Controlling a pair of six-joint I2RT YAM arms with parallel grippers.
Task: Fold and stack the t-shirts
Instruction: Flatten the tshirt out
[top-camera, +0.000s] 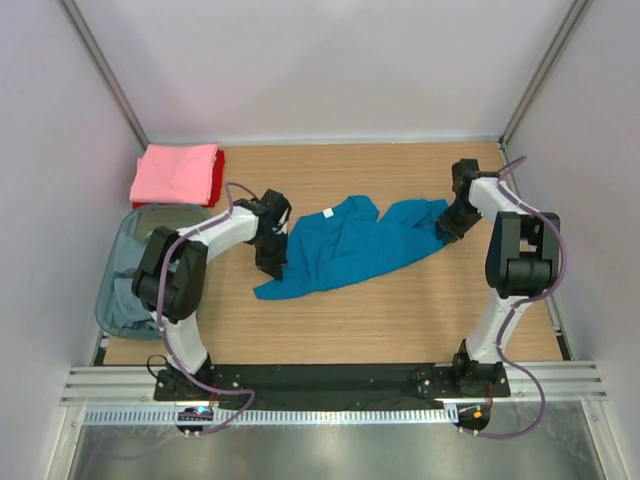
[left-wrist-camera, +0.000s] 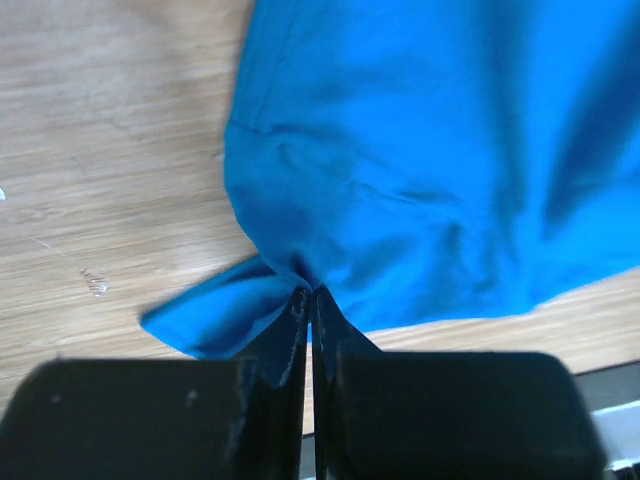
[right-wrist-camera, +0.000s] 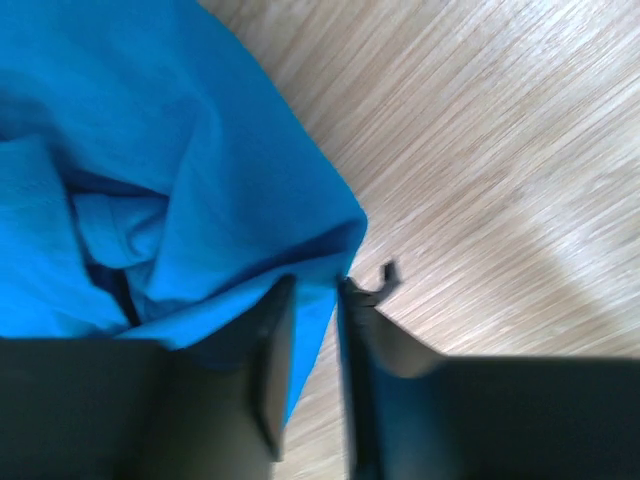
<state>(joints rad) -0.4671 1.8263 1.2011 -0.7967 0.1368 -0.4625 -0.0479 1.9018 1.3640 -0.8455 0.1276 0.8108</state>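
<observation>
teal t-shirt (top-camera: 345, 250), jaws seemingly pinching both ends

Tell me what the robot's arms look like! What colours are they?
The left arm and right arm have white tube-like links with chunky black joints. A thin purple cable loops along each. Their fingers are flat and black.

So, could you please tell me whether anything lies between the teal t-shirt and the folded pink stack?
The left claw grips the teal t-shirt; only its own arm crosses the path to the folded pink t-shirt. The bin sits off that line.
</observation>
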